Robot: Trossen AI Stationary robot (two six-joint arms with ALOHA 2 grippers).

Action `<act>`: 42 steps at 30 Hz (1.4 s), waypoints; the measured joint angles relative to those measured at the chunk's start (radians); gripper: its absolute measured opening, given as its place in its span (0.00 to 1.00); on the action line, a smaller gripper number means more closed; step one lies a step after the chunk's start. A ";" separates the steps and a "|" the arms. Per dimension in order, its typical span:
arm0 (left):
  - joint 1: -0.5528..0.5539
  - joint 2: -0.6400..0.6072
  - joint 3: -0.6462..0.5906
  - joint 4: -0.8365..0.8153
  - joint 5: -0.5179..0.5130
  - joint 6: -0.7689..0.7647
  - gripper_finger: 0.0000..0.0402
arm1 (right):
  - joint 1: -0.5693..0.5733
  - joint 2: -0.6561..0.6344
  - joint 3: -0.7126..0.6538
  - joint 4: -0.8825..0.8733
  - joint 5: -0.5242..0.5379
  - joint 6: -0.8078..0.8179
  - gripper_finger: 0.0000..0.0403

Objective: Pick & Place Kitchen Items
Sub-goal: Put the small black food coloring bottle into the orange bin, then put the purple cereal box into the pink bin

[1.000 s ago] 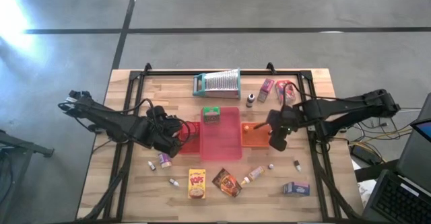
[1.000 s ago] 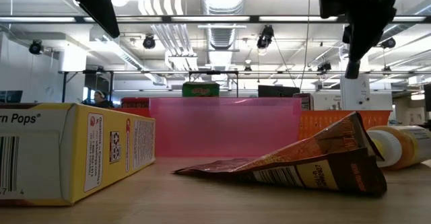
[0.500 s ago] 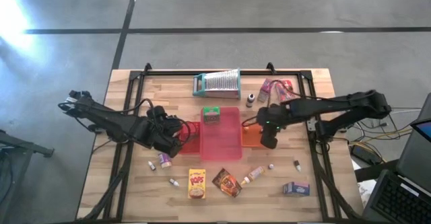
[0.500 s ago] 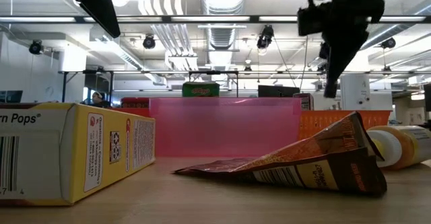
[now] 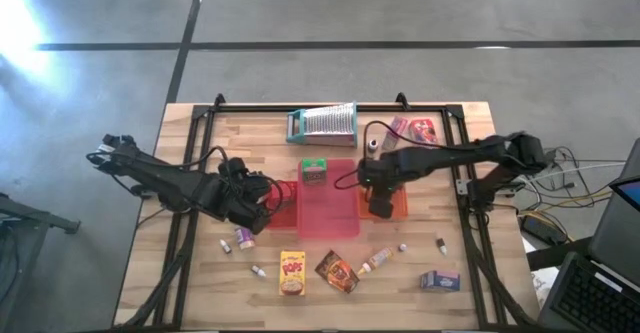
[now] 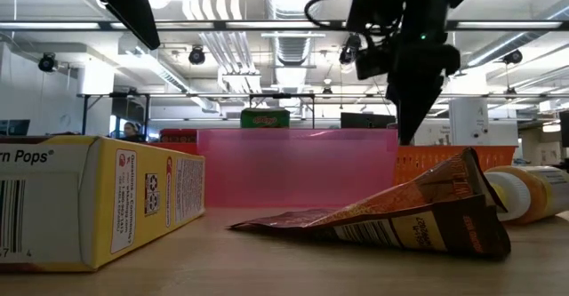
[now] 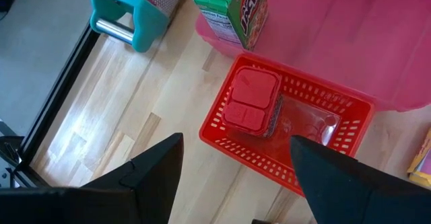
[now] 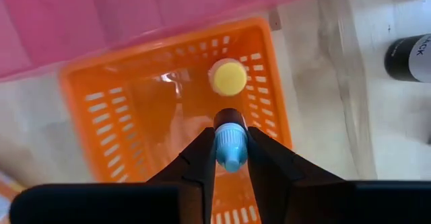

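My right gripper (image 8: 230, 142) hangs over the orange basket (image 5: 392, 205) and is shut on a tiny bottle with a light blue cap (image 8: 228, 145). In the basket lies a yellow-capped item (image 8: 229, 77). In the low view the right gripper (image 6: 411, 109) stands above the orange basket (image 6: 453, 161). My left gripper (image 7: 236, 143) is open above the red basket (image 7: 337, 106), which holds a red box (image 7: 250, 104). A green box (image 5: 314, 170) stands at the far end of the pink tray (image 5: 330, 213). My right gripper pinches the tiny bottle between its two fingers (image 8: 202, 158) at the blue cap end (image 8: 227, 138), coming from above and pointing down. The bottle's dark body (image 8: 229, 118) sticks out past the fingertips, lifted clear above the orange basket.
On the near part of the table lie a yellow box (image 5: 292, 273), a brown packet (image 5: 336, 270), a bottle (image 5: 377, 260), a blue-purple box (image 5: 439, 280) and small jars (image 5: 243, 237). At the far side are the teal-framed grater (image 5: 323, 123), a dark bottle (image 5: 372, 148) and a pink box (image 5: 396, 128).
My right gripper has moved toward the table's left, from beside the right edge of the orange basket to above the basket. The left arm has kept still.
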 joint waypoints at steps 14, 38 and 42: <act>0.000 0.000 0.000 0.008 0.000 0.000 0.69 | -0.039 0.086 -0.046 0.124 -0.053 -0.033 0.18; 0.000 0.000 0.000 0.012 0.000 0.000 0.69 | -0.040 0.090 -0.053 0.151 -0.050 -0.051 0.38; 0.000 0.000 0.000 0.012 0.000 0.000 0.69 | -0.039 0.081 -0.053 0.150 -0.026 -0.055 0.41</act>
